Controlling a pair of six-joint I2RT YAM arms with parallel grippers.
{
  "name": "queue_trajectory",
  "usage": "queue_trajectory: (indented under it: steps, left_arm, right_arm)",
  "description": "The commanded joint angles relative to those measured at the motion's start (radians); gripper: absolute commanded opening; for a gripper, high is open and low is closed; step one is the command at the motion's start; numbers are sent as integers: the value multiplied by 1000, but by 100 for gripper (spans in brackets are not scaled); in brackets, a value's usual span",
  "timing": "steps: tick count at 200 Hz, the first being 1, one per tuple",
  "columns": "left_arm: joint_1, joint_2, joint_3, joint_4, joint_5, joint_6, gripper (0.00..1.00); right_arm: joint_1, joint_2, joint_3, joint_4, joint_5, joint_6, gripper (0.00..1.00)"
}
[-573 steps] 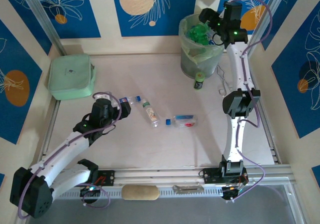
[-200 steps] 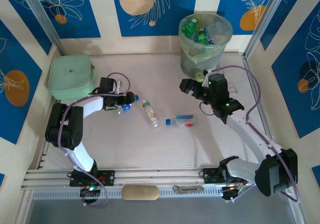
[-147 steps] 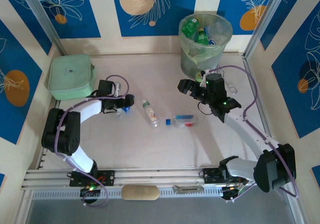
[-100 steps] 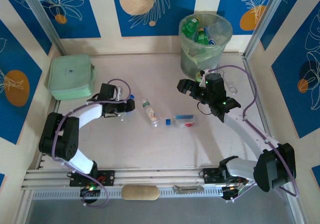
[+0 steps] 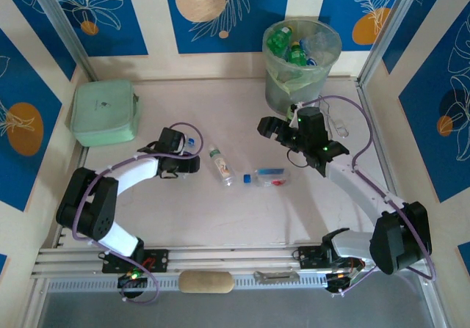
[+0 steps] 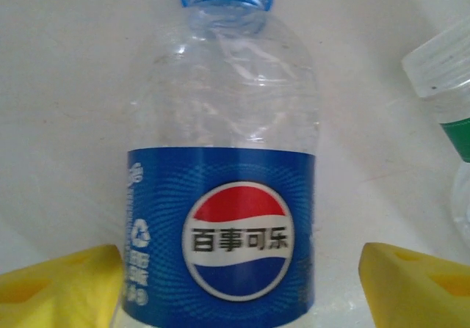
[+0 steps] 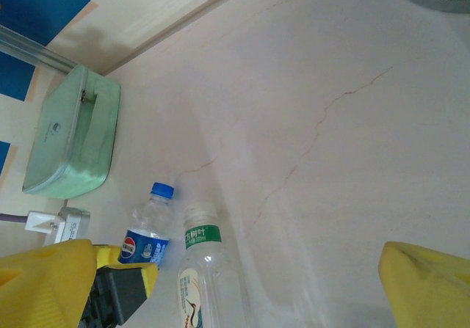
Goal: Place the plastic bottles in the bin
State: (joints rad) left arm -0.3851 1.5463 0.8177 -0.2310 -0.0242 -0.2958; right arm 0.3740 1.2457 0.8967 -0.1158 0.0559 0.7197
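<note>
A clear Pepsi bottle [image 6: 224, 196] with a blue label and blue cap lies on the table between my left gripper's [image 6: 239, 288] yellow fingertips [image 6: 59, 284]. The left pad sits against the label and a gap remains at the right pad. From above, that left gripper [image 5: 187, 156] covers the bottle, whose blue cap [image 5: 192, 143] pokes out. A white-capped bottle [image 5: 220, 165] and a blue-labelled bottle [image 5: 268, 177] lie mid-table. My right gripper [image 5: 277, 133] hovers open above the table beside the bin [image 5: 273, 86], which holds several bottles.
A mint-green square pouch [image 5: 105, 111] lies at the far left. In the right wrist view the pouch [image 7: 70, 133], the Pepsi bottle [image 7: 147, 232] and the white-capped bottle [image 7: 209, 277] lie ahead on the pale table [image 7: 330, 159].
My left gripper came down onto the Pepsi bottle and its jaws narrowed around it. My right gripper moved far back toward the front of the table and down and stayed open.
</note>
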Motion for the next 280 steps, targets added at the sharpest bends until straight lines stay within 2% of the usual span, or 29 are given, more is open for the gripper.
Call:
queue_trajectory:
  steps: [1,64,108,146,176,222,280]
  left_arm:
    - [-11,20,1,-30,-54,17,78]
    - [-14,35,5,-16,-55,14,55]
    - [-14,-95,6,14,30,-8,55]
    - [-22,-197,15,109,237,-35,56]
    - [-52,-253,-18,235,330,-85,56]
    - [-117,-309,-58,355,349,-114,56]
    - [-165,-327,-77,415,353,-114,56]
  right_arm:
    - [6,-12,27,2,3,11,99]
    - [6,-21,24,-1,2,20,99]
    - [8,-10,34,23,-65,34,99]
    - [34,53,67,93,-195,70,99]
    - [94,122,124,116,-239,78,98]
    - [162,239,202,169,-299,135,95]
    - [217,350,274,185,-330,158,92]
